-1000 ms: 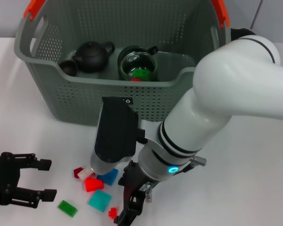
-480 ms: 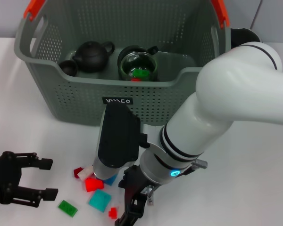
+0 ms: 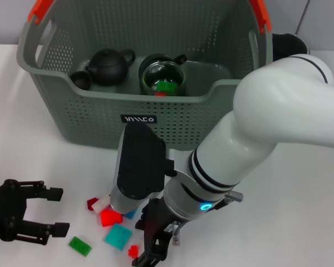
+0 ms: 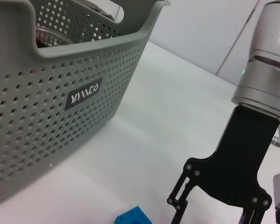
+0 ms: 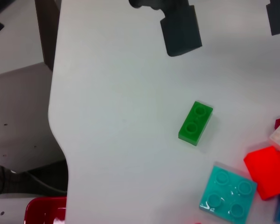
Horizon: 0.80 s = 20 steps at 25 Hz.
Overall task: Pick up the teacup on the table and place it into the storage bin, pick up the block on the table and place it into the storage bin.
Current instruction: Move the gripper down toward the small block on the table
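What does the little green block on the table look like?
The green block is a small bright green plastic brick with two round studs on top, shiny and rectangular. It lies flat on the white table, studs up, turned at a slant. Nothing touches it: it sits apart from the teal block and the red block, near the left tool.

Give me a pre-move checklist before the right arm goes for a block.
1. Blocks on the table, some also in the storage bin: ok; green block lies alone.
2. Right gripper open down beside the block pile: ok.
3. Which block sits between its fingers: cannot tell.
4. Left gripper open and beside the pile: ok.
5. Bin has room: ok; teapot and glass cup leave space.
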Motion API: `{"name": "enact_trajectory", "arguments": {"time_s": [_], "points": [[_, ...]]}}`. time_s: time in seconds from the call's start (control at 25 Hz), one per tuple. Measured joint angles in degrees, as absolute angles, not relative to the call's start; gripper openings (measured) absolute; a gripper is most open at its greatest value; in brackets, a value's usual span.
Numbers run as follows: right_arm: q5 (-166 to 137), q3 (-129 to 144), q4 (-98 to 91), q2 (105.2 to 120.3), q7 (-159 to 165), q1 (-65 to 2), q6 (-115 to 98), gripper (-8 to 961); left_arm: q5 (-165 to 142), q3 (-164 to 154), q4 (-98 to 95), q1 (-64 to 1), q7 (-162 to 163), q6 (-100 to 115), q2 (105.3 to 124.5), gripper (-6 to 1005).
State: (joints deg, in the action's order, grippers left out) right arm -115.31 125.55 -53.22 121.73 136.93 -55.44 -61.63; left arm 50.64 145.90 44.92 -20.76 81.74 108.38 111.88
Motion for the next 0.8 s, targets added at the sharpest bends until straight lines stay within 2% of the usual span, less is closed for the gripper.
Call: {"name": "enact_trajectory", "arguments": {"time_s": [0.24, 0.68, 0.8], "points": [[-115.3, 125.7, -52.9, 121.73, 136.7, -55.5, -61.0, 755, 50.4, 145.9, 44.8, -20.9, 81.7, 108.3, 111.88, 890], [-115.3, 125.9, -52.9, 121.72, 136.2, -55.4, -61.1, 713, 50.4, 146.0, 44.8, -21.0, 81.6, 108.2, 111.88, 891], [-115.3, 125.9, -52.9, 121.72, 136.2, -55.3, -61.1, 556, 50.4, 146.0, 44.8, -21.0, 81.6, 108.2, 111.88, 891]]}}
